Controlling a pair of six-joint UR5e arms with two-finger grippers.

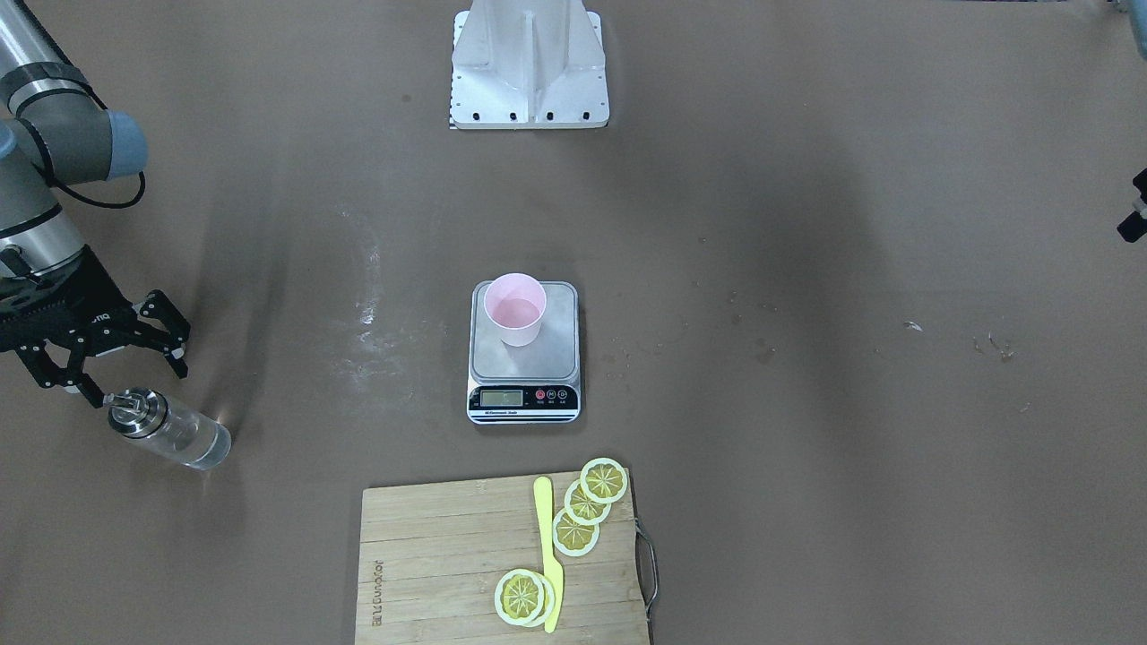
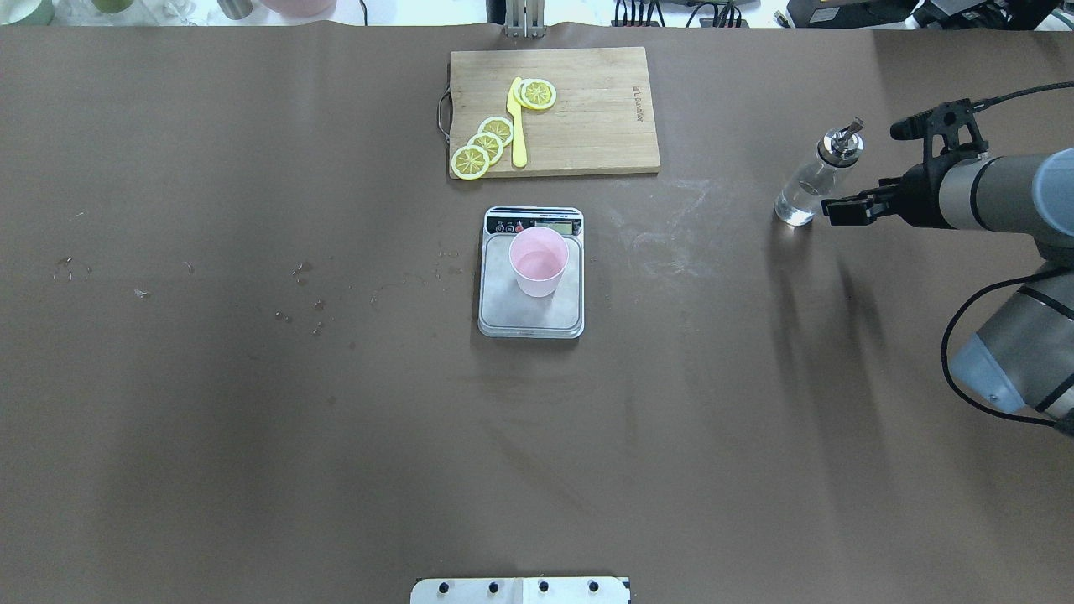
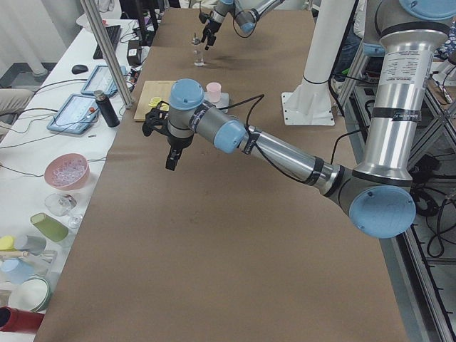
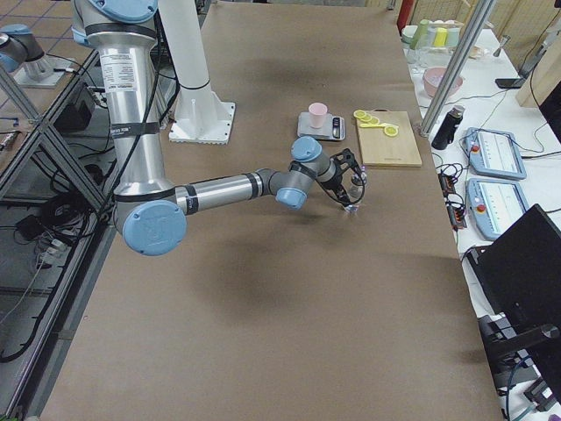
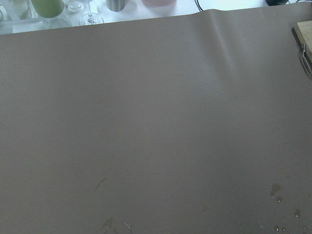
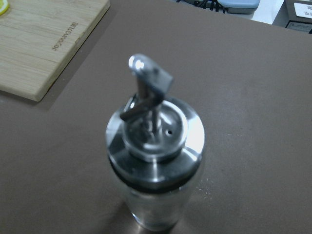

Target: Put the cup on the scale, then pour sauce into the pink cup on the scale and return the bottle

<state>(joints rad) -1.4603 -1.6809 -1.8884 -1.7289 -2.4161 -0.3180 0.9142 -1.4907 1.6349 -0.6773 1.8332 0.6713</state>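
The pale pink cup [image 1: 514, 309] stands upright on the scale [image 1: 538, 356] at the table's middle; both also show in the overhead view, cup [image 2: 538, 260] on scale [image 2: 529, 317]. The glass bottle [image 1: 170, 430] with clear sauce and a silver spout stands on the table on my right side, also seen from overhead [image 2: 810, 189]. My right gripper [image 1: 134, 381] is open just beside the bottle's top and holds nothing. The right wrist view looks down on the bottle cap [image 6: 153, 136]. My left gripper [image 3: 167, 135] shows only in the left side view; it is open and holds nothing.
A wooden cutting board [image 2: 587, 126] with lemon slices [image 2: 487, 144] and a yellow knife [image 2: 518, 122] lies beyond the scale. The robot's base plate [image 1: 529, 98] sits at the table's near edge. Small wet spots [image 2: 302, 294] mark the left half.
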